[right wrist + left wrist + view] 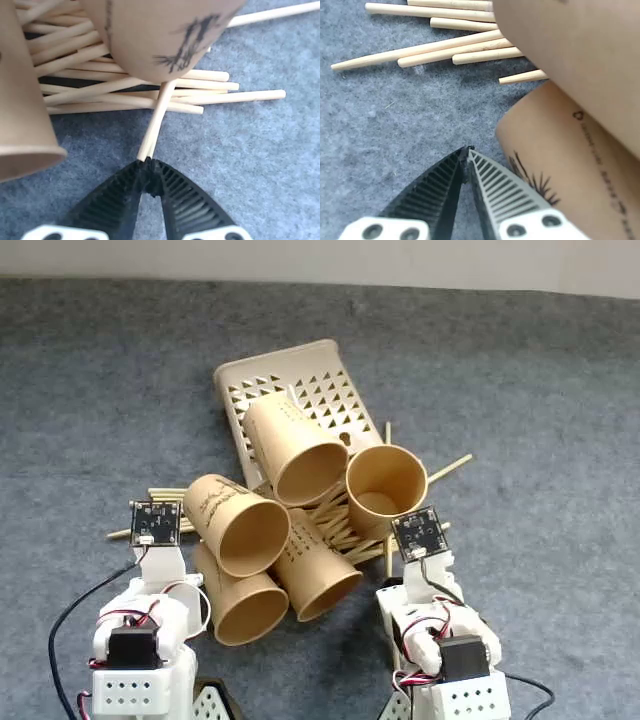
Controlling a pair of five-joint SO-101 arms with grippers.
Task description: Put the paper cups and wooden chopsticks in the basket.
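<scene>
From above, the beige basket [318, 378] sits about mid-table, tilted, and one of the five paper cups [296, 446] lies on it with its mouth toward the near edge. The other four are heaped just nearer me, three on their sides and the right-hand one upright, over a scatter of wooden chopsticks [340, 527], a few of which poke out on either side of the heap. My left arm [140, 645] and right arm [445, 645] stand at the near edge, one on each side of that heap. At my left wrist, my left pincer [466, 151] is closed tip to tip with nothing between, over bare grey table [395, 125]. A printed cup [570, 165] lies just beside it, a second cup [580, 50] rests above that, and loose chopsticks [420, 50] lie farther out. At my right wrist, my right pincer [148, 162] is closed too. The end of one chopstick [157, 117] reaches its tips, but I cannot tell if it is pinched. That stick runs back under a printed cup [160, 35] sitting on the crossed sticks.
</scene>
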